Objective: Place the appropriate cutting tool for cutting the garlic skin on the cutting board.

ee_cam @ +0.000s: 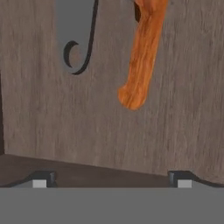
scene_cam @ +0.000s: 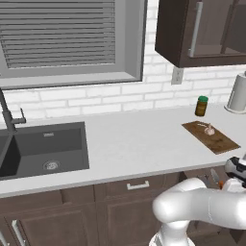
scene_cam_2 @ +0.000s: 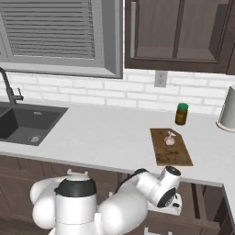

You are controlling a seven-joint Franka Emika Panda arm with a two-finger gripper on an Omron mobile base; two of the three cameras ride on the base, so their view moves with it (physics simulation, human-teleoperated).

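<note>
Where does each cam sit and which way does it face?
Left base view: behind-left of the arm, facing the counter, sink and cutting board; white arm at lower right.
Right base view: behind-right, same counter; arm at lower left.
Hand view: on the hand, looking along the gripper at an orange wooden handle on a wooden surface.
Both base views share the garlic on the cutting board.

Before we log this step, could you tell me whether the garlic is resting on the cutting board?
Touching. In the right base view the garlic sits directly on the cutting board near its far end, with no gap beneath it; the left base view shows the same.
</note>
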